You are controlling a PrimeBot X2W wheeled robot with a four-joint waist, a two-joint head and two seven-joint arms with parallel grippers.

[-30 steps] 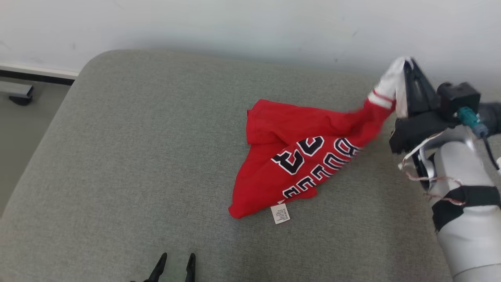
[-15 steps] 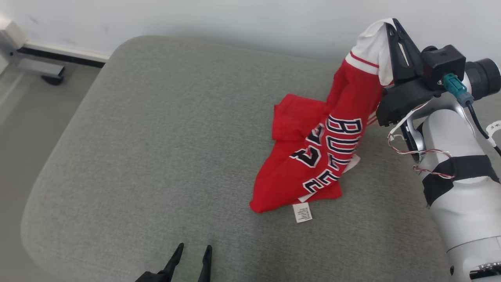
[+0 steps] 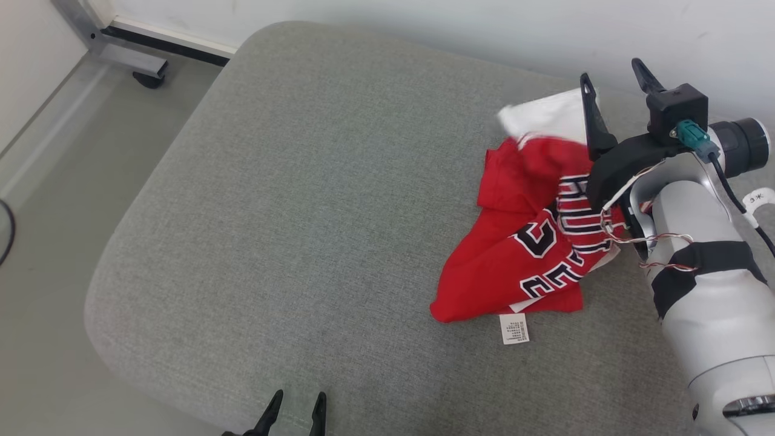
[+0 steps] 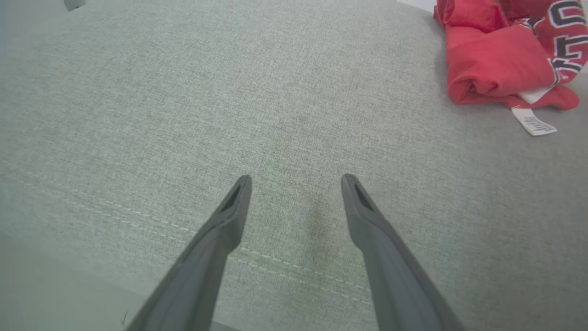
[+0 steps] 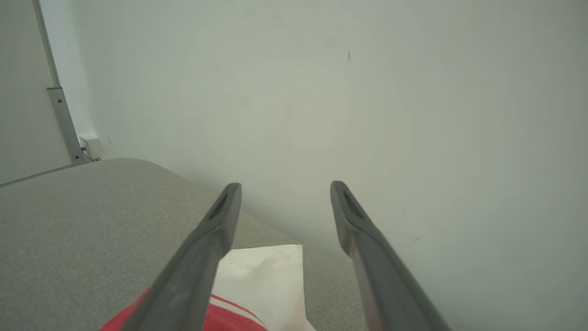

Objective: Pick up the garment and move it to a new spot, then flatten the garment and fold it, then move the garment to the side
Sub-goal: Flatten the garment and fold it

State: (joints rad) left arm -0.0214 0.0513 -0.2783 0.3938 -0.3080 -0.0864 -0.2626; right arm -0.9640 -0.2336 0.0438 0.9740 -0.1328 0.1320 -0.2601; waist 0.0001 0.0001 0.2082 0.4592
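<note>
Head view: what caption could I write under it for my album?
Robot's open right hand over a crumpled red jersey on a grey cushion.

A grey fabric cushion (image 3: 315, 200) is spreading out beneath and ahead of my left claw (image 3: 300, 395), and its stitched seam (image 4: 115, 218) is running close under that claw. A pale wall (image 3: 424, 24) is rising straight in front of my right claw (image 3: 610, 70), behind the cushion's far edge. Well off to my left claw's left, a pale floor (image 3: 54, 200) is lying beside the cushion. There a metal frame leg (image 3: 115, 51) is resting on a dark caster (image 3: 147, 79) near the wall, and a dark cable (image 3: 5, 233) is curling at the edge. A small white box (image 5: 93, 146) is sitting low on the wall, far to my right claw's left.
</note>
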